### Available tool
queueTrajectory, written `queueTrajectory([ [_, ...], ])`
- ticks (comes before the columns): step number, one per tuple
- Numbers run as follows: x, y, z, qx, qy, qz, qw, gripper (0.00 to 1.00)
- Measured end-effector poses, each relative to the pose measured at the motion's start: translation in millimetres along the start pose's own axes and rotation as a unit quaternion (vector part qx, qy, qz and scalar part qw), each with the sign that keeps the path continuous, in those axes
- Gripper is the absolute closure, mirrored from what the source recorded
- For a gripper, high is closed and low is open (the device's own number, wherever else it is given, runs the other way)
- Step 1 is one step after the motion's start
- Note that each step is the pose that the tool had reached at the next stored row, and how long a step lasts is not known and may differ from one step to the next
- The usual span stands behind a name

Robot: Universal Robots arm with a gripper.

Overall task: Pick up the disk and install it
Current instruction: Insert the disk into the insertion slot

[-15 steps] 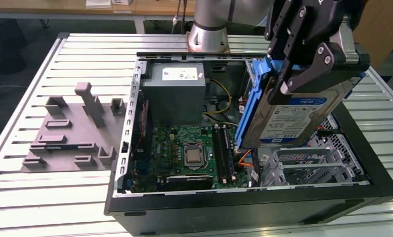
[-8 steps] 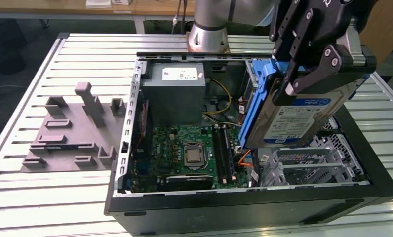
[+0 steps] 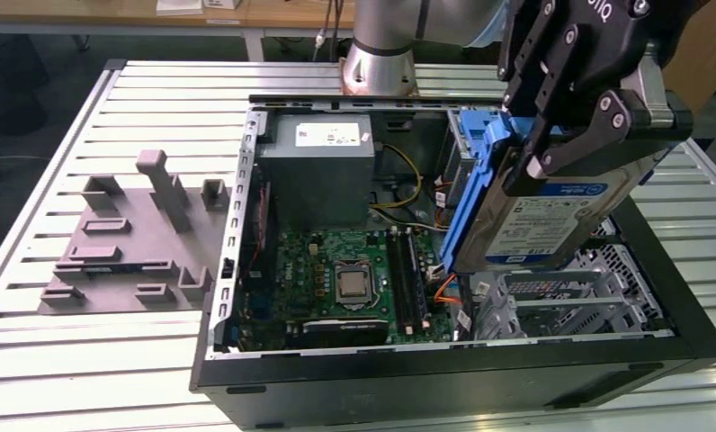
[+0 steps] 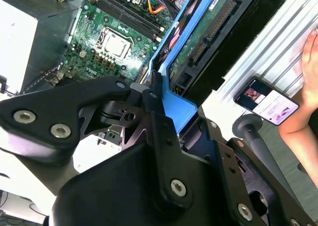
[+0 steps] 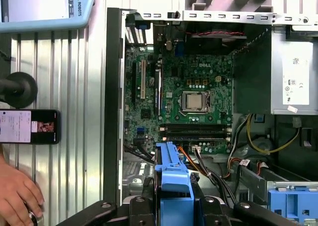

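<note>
Nearest the exterior camera, the black two-fingered gripper (image 3: 548, 148) hangs over the open computer case (image 3: 454, 378) with its fingers (image 3: 574, 148) closed on the flat silver metal hard disk with a white-and-blue label and a blue plastic bracket (image 3: 550, 216). That disk is held upright and slightly tilted, clear of the case floor, above the grey perforated metal drive cage (image 3: 574, 301) on the exterior view's right side of the case. In the second wrist view the black fingers (image 4: 164, 151) press against the blue bracket on both sides, and the disk (image 4: 213, 32) stretches away from them beside the green motherboard (image 4: 109, 42). In the first wrist view the blue bracket (image 5: 174, 181) sits between the gripper's black links, beside the motherboard with its square silver processor (image 5: 195, 102). A large grey power-supply box with a white sticker (image 3: 322, 148) fills the far corner of the case. A grey plastic fixture with upright blocks (image 3: 130, 243) lies on the slatted metal table (image 3: 46, 360), just beside the case on the exterior view's left. A person's hand (image 5: 15, 196) rests on the table near a black phone (image 5: 30, 126).
</note>
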State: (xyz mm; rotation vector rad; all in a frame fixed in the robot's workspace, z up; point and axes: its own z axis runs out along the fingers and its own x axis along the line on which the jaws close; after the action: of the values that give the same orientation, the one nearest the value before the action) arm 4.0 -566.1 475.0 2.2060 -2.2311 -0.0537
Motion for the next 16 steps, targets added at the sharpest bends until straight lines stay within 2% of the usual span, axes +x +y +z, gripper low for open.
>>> queueTrajectory([
  [3, 0.9, -2.6, 2.2, 0.0, 0.0001, 0.0, 1.0, 0.64],
  [5, 1.3, -6.5, 3.8, 0.0, 0.0001, 0.0, 1.0, 0.64],
  [14, 1.7, -33.1, 10.8, 0.0, 0.0001, 0.0, 1.0, 0.64],
  [16, 1.6, -36.3, 11.8, 0.0, 0.0002, 0.0, 1.0, 0.64],
])
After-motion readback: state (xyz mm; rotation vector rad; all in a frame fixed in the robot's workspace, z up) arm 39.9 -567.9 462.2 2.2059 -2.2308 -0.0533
